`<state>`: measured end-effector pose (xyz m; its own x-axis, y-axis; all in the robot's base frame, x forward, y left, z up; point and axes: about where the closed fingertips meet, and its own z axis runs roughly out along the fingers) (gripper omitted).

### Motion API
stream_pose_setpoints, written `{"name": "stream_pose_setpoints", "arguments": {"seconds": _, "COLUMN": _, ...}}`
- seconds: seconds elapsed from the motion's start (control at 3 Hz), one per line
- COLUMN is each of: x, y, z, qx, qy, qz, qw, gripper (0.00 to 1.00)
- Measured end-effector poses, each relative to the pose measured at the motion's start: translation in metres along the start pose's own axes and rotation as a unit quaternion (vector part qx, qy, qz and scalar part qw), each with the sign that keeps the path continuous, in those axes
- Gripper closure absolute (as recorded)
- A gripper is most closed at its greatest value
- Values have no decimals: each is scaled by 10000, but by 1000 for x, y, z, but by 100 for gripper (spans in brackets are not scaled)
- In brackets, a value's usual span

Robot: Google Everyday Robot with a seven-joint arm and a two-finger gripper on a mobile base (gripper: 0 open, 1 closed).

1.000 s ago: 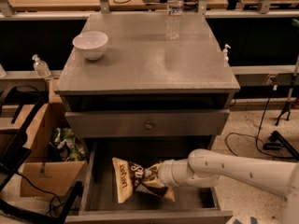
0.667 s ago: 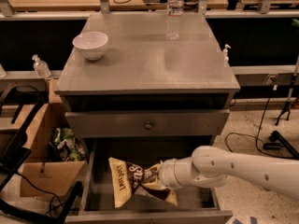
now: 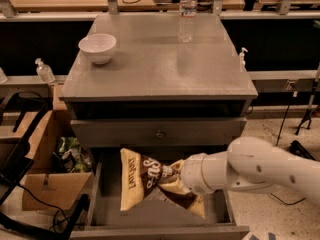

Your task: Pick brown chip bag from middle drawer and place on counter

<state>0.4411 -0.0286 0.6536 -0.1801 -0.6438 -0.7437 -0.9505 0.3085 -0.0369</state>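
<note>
Change: brown chip bag lifted higher than a moment ago, now clear of the drawer floor.
Hand: hand on the white arm reaches in from the right, clenched on the bag's crumpled middle.
Bag position: tilted, hanging over the open middle drawer.
Behind: grey desk above, carrying a white bowl at left and a clear water bottle at the rear.
</note>
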Motion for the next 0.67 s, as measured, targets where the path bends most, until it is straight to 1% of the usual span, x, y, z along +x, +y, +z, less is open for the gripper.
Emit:
{"name": "stream_pose_setpoints", "arguments": {"seconds": 0.33, "x": -54, "y": -12, "z": -70, "qx": 625, "qy": 96, "qz": -121, "qw": 9979, "gripper": 100}}
{"name": "stream_pose_setpoints", "arguments": {"seconds": 0.67, "x": -54, "y": -12, "z": -70, "qx": 625, "qy": 96, "qz": -122, "qw": 9979, "gripper": 100}}
